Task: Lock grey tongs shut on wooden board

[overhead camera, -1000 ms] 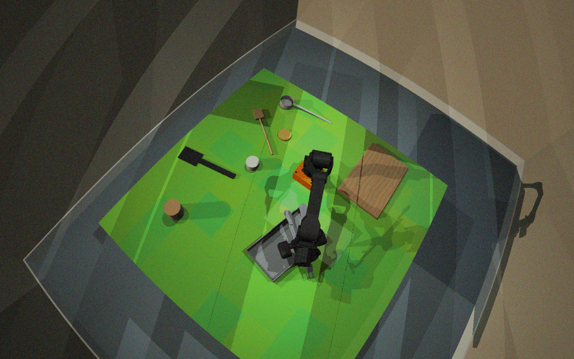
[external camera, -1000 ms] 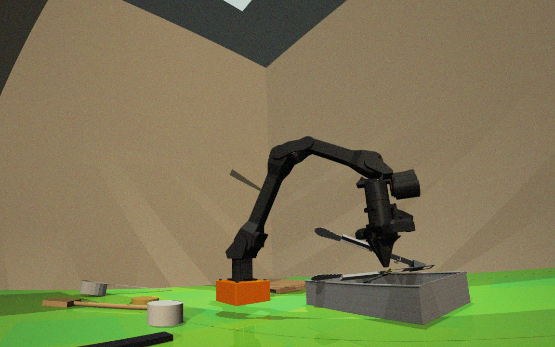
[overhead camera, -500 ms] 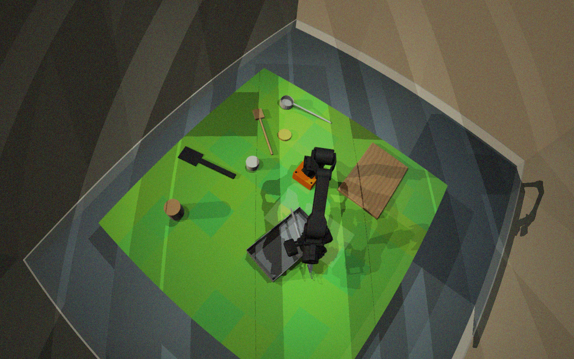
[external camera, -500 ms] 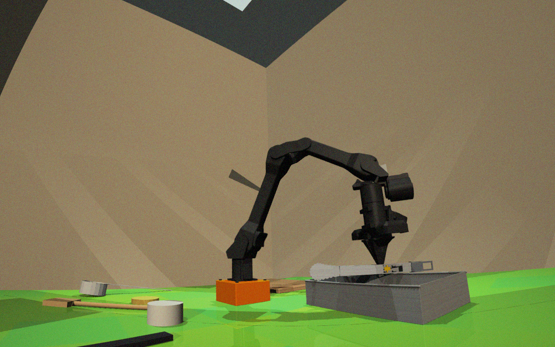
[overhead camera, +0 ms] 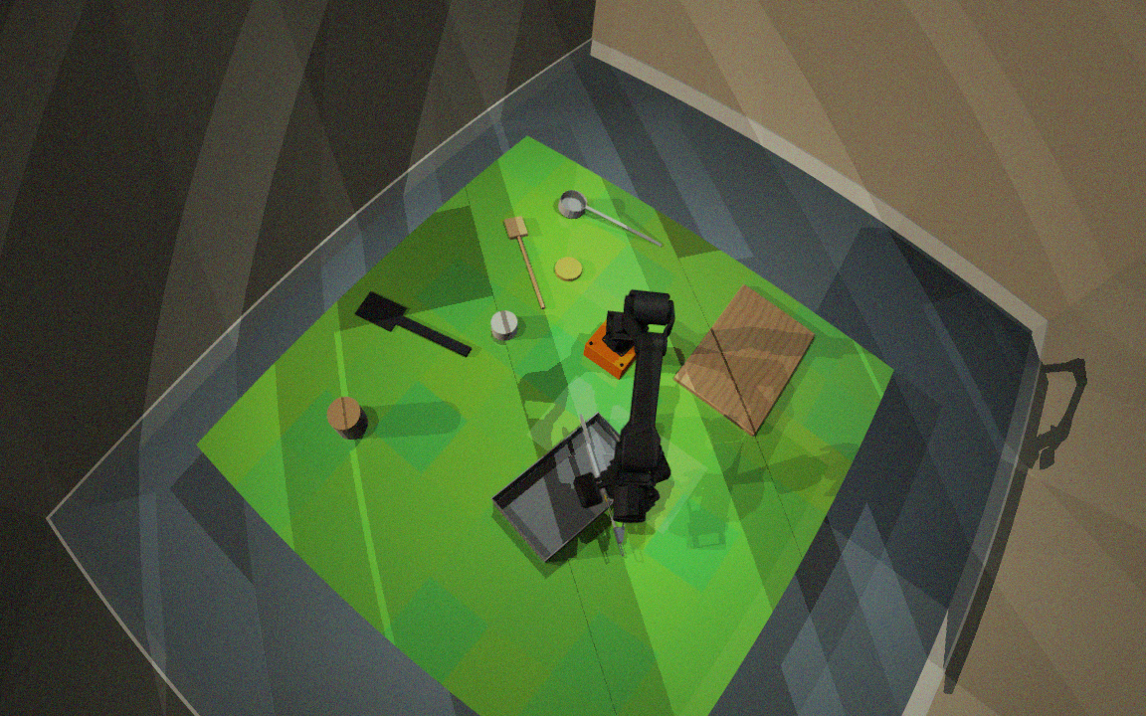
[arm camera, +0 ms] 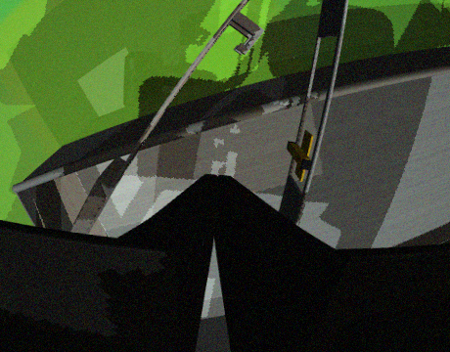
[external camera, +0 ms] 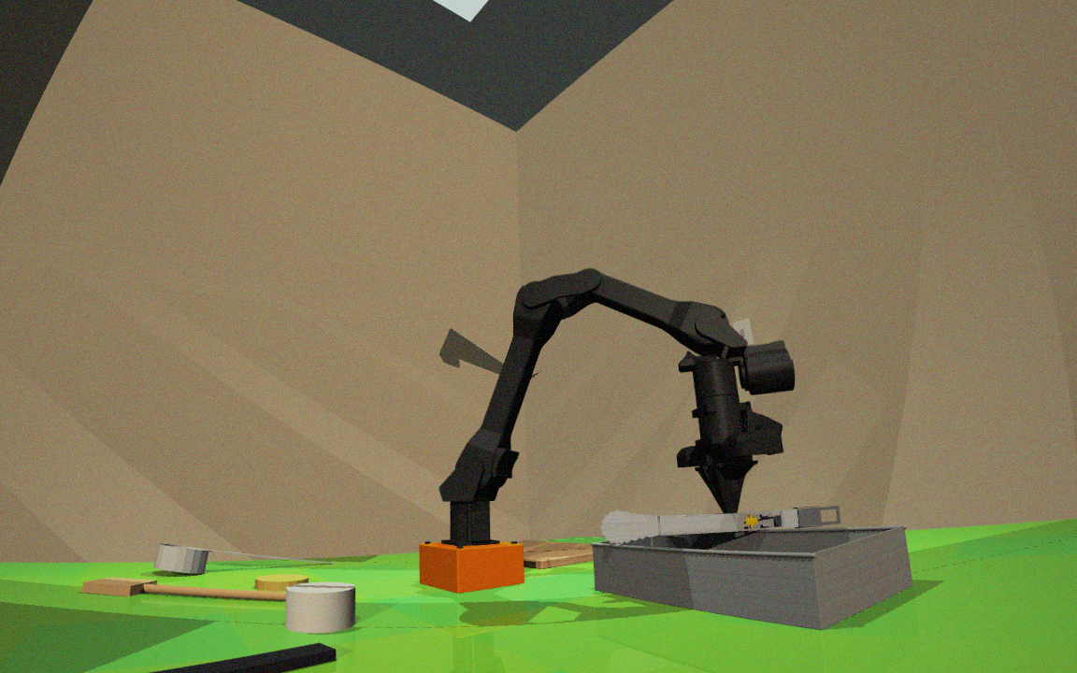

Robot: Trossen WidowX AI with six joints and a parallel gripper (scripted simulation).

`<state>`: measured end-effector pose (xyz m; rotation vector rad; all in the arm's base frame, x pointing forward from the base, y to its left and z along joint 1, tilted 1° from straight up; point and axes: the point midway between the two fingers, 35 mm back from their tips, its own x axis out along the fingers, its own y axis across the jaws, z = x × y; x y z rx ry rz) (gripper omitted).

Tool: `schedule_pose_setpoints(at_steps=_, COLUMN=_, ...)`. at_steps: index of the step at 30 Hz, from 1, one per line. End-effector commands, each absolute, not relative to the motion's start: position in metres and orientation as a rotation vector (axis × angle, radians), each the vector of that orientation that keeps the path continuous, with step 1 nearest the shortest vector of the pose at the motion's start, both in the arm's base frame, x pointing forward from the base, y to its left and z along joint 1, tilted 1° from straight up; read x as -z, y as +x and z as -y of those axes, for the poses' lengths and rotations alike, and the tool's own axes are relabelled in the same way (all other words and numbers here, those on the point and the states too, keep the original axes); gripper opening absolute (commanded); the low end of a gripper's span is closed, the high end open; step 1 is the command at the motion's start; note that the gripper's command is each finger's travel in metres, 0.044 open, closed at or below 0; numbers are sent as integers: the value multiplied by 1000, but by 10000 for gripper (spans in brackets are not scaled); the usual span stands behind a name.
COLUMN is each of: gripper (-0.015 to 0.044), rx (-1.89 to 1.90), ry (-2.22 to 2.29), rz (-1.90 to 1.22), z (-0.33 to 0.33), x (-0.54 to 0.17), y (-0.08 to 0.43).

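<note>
The grey tongs lie across the top of the roasting tin, turned on edge. Their two arms stand apart in the wrist view and draw closer toward the top; the scalloped tips point toward the robot base in the exterior view. A yellow cross sits on the tongs. My gripper points down, shut and empty, just above the tin and between the two tong arms in the wrist view. The wooden board has nothing on it.
The orange base stands near tin and board. A white cylinder, a yellow disc, a ladle, a wooden spatula, a black spatula and a brown cylinder stand or lie farther off.
</note>
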<state>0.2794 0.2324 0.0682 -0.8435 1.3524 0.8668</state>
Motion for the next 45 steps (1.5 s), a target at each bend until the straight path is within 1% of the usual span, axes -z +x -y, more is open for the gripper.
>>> schedule_pose_setpoints(at_steps=1, gripper=-150, rx=-868, ry=-845, rz=-1353, z=-233, x=-68, y=279)
schedule_pose_setpoints(at_steps=19, gripper=-150, rx=-868, ry=-845, rz=-1353, z=-233, x=-68, y=279)
schedule_pose_setpoints(at_steps=23, gripper=-45, rx=-866, ry=-844, rz=-1352, z=-234, x=-90, y=281)
schedule_pose_setpoints(at_steps=30, gripper=139, rx=-861, ry=-843, rz=-1351, z=-229, x=-166, y=275)
schedule_pose_setpoints(at_steps=33, gripper=217, rx=-861, ry=-843, rz=-1351, z=-229, x=-168, y=274)
schedule_pose_setpoints(at_steps=34, gripper=244, rx=-868, ry=-842, rz=-1342, z=-232, x=-155, y=278)
schedule_pose_setpoints(at_steps=41, gripper=427, rx=-867, ry=-838, rz=-1328, z=-232, x=-161, y=278)
schedule_pose_setpoints(at_steps=42, gripper=440, rx=-867, ry=-838, rz=-1328, z=-232, x=-161, y=278)
schedule_pose_setpoints(at_steps=45, gripper=440, rx=-834, ry=-806, rz=-1350, z=-233, x=-153, y=278)
